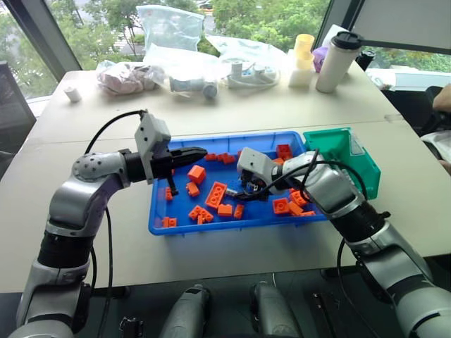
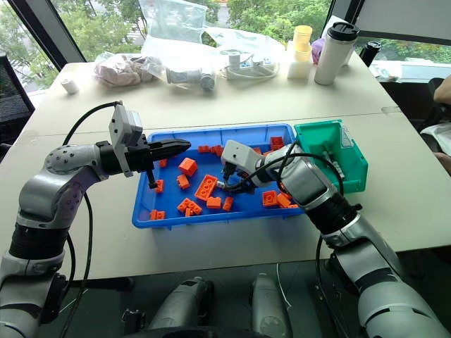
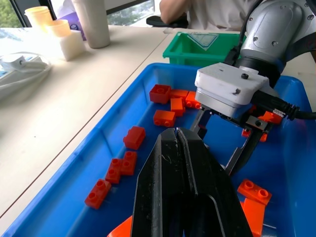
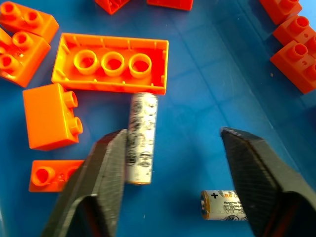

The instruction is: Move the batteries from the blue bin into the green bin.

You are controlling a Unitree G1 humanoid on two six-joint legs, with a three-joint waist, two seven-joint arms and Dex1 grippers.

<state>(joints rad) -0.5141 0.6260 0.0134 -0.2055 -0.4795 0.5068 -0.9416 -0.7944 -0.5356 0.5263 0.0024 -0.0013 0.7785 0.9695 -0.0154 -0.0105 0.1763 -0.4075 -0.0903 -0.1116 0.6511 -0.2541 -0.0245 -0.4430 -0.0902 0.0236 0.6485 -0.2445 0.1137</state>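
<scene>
Two batteries lie on the floor of the blue bin [image 1: 161, 211], near its middle, among loose orange toy bricks [image 1: 215, 193]. The first battery [image 4: 140, 137] lies just beside the long open brick [image 4: 112, 63]; the second battery [image 4: 224, 205] is a little apart from it. They are small metal cylinders with a smooth label, so I judge them light, stiff and slippery, and they can roll on the smooth plastic. The best hold is probably across the middle of the body, with the jaws on both long sides.

The right gripper [image 4: 173, 163] hangs low over the bin floor. Its jaws stand partly open and hold nothing; one finger is against the side of the first battery, the other is well apart from it. The left gripper [image 3: 178, 148] hovers above the left part of the bin, its jaws closed together and empty.

The green bin [image 1: 366, 165] stands against the right end of the blue bin. Both rest on a pale surface near its front edge. At the far edge are plastic bags [image 1: 169, 24], a tall travel mug [image 1: 337, 62] and stacked cups [image 1: 304, 49], and behind them are windows with trees outside. A person sits at the right side.
</scene>
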